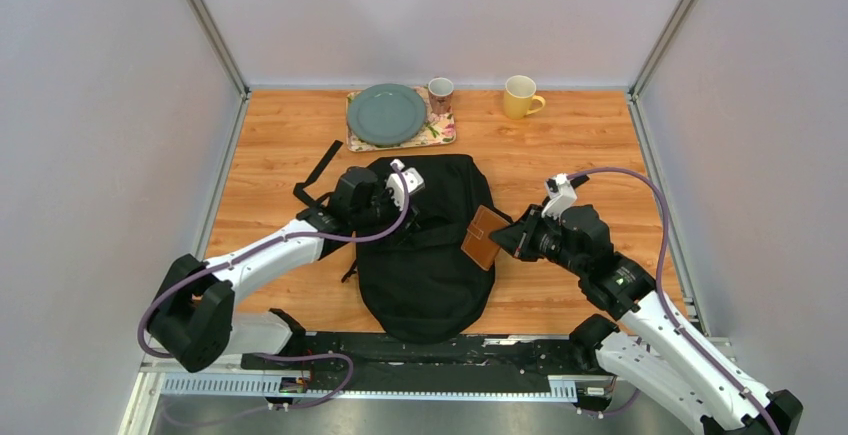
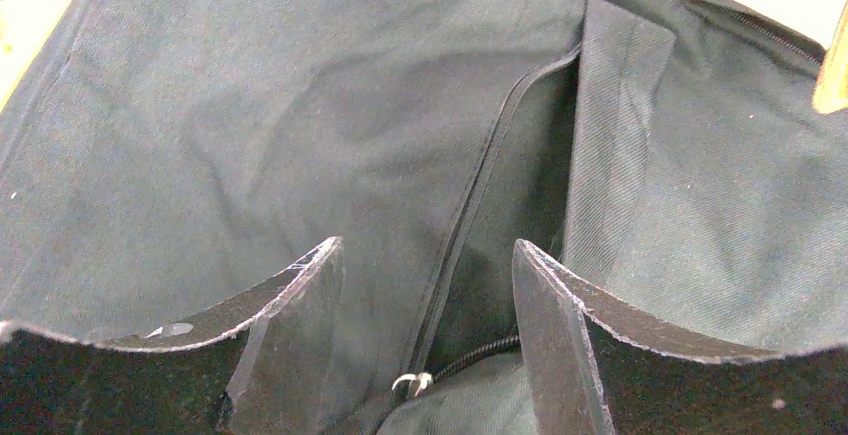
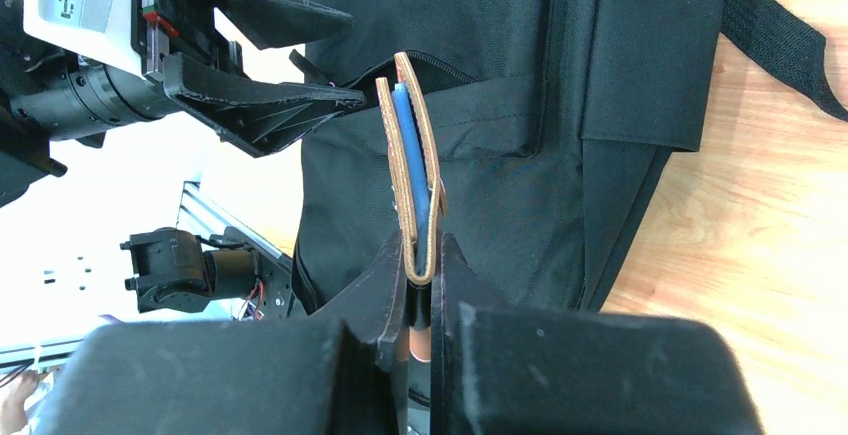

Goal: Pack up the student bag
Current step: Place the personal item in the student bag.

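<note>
The student bag [image 1: 425, 275], a large black fabric backpack, lies flat in the middle of the wooden table. My left gripper [image 1: 418, 213] hovers open just over its upper left part. In the left wrist view the left gripper [image 2: 428, 247] straddles a partly open zipper seam, and the metal zipper pull [image 2: 412, 382] shows between the fingers. My right gripper [image 1: 505, 240] is shut on a small brown wallet [image 1: 485, 237] at the bag's right edge. The right wrist view shows the wallet [image 3: 410, 155] standing on edge with a blue insert, pinched in the right gripper [image 3: 420, 245] above the bag [image 3: 520, 185].
At the back stand a grey-green plate [image 1: 386, 113] on a floral mat [image 1: 444, 133], a brown cup [image 1: 440, 88] and a yellow mug [image 1: 520, 96]. A black strap [image 1: 318, 170] trails from the bag's upper left. A metal rail [image 1: 400, 380] runs along the near edge.
</note>
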Tool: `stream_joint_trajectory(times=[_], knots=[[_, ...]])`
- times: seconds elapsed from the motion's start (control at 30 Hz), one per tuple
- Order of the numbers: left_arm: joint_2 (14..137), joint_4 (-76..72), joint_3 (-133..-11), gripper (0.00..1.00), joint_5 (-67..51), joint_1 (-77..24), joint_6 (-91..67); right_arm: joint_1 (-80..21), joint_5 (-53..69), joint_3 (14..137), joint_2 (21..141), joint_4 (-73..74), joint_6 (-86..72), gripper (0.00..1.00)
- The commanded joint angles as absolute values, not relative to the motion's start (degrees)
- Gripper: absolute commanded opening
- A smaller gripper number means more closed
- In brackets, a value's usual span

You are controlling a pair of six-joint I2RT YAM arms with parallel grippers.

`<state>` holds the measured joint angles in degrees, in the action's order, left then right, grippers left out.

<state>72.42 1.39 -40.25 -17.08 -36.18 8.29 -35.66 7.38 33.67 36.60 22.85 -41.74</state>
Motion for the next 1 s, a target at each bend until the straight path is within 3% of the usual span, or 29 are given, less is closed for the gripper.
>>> stream_joint_trajectory(times=[0.0, 0.3, 0.6, 0.97], knots=[[75.6, 3.6, -43.9, 0.70, -22.0, -37.1, 10.0, -35.9, 7.0, 34.2, 36.4, 20.1, -42.0, 0.00], [74.8, 0.3, -39.3, 0.70, -10.2, -40.3, 10.7, -35.9, 6.3, 33.8, 36.2, 20.3, -42.1, 0.01], [73.9, -9.1, -34.6, 0.59, 1.8, -42.5, 9.0, -35.9, 6.9, 33.9, 36.9, 19.6, -42.4, 0.01], [71.9, -9.0, -34.8, 0.22, 1.7, -42.5, 8.6, -35.8, 6.5, 33.1, 36.6, 19.0, -43.2, 0.01]])
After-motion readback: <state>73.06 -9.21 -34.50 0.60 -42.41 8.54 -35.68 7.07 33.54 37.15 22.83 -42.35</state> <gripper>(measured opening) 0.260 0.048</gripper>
